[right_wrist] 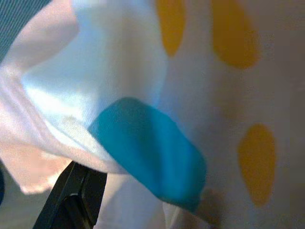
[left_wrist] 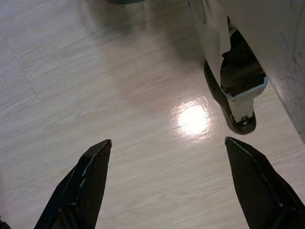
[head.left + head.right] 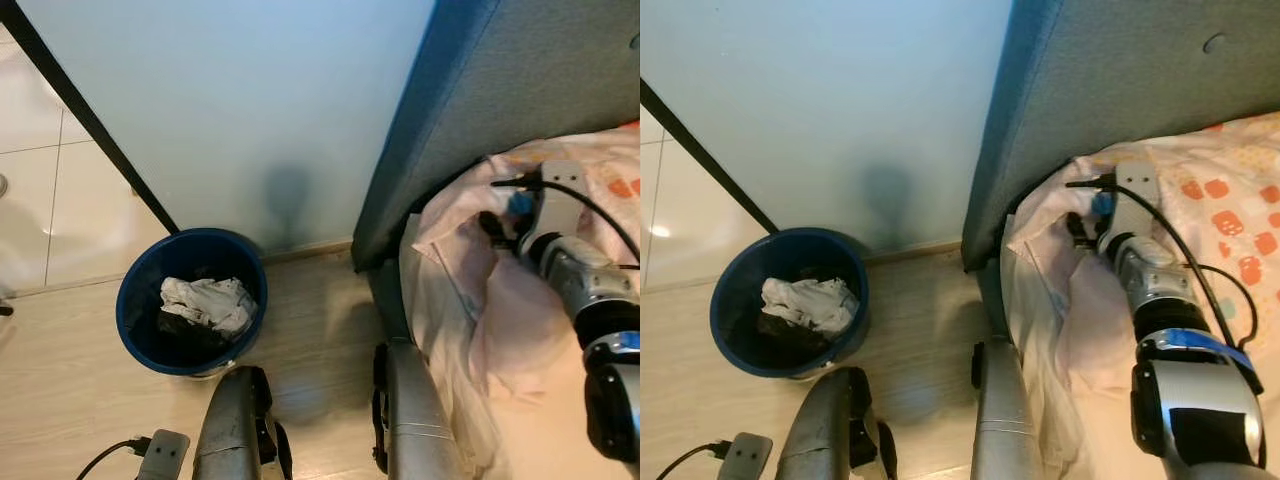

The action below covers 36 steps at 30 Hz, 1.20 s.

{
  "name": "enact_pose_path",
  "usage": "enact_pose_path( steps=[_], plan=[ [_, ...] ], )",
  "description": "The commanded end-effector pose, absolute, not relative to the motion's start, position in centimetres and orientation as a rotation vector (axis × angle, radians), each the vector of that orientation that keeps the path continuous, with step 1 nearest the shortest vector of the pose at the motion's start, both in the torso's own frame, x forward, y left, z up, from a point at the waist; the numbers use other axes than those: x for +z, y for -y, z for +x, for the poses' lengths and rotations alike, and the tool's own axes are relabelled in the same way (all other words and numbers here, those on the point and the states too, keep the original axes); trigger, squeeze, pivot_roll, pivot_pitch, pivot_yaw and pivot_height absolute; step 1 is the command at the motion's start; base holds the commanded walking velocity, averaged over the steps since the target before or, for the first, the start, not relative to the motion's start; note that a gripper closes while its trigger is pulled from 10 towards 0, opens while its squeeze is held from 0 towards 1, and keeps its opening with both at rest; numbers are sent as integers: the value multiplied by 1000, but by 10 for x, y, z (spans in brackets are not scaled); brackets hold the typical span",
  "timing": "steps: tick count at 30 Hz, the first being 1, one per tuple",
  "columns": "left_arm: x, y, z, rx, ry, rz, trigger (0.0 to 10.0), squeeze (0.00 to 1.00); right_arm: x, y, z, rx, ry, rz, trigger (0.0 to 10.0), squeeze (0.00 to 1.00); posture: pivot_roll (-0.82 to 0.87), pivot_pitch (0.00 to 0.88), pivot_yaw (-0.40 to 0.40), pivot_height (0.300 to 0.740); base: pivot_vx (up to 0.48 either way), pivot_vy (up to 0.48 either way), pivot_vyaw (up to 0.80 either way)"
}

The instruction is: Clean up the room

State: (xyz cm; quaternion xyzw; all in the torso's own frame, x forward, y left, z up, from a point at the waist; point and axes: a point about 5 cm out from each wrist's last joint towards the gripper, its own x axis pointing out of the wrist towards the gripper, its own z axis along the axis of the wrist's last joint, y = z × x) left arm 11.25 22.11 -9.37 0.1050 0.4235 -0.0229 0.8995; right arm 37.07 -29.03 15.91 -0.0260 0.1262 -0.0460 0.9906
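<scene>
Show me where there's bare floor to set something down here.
Bare wood floor lies between the blue bin and the bed frame, reaching the wall. The left end effector hangs open over bare floor. It's crowded on the bed, where the right end effector meets rumpled bedding.

I can't tell whether my right gripper (image 3: 1087,222) is open: its tips are buried in the pink bedding (image 3: 1095,300), and up close only one black finger (image 1: 71,200) shows under the cloth fold. A small blue thing (image 3: 519,204) beside it is too small to identify. The dark contents beneath the white rag (image 3: 208,300) in the blue bin (image 3: 135,320) are indistinct.
</scene>
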Motion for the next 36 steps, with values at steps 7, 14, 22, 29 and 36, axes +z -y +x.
enact_pose_path(
  steps=[7, 14, 22, 29, 36],
  plan=[
    [-100, -211, 97, -99, -918, 208, 10000, 0, 176, 331, 359, -226, -194, -63, 10000, 0, -10, 305, 61, 592, 0, 0, 0],
    [-99, -213, 97, -94, -914, 209, 10000, 0, 178, 348, 351, -290, -212, -82, 10000, 0, -4, 307, 60, 592, 0, 0, 0],
    [-99, -214, 96, -96, -916, 210, 10000, 0, 162, 379, 325, -372, -365, -236, 10000, 0, -7, 309, 66, 592, 0, 0, 0],
    [-99, -214, 97, -101, -915, 212, 10000, 0, 179, 408, 308, -501, -319, -230, 10000, 0, -11, 306, 66, 592, 0, 0, 0],
    [-99, -214, 99, -104, -911, 217, 10000, 0, 169, 380, 327, -361, -315, -189, 10000, 0, -9, 299, 66, 592, 0, 0, 0]
  ],
)
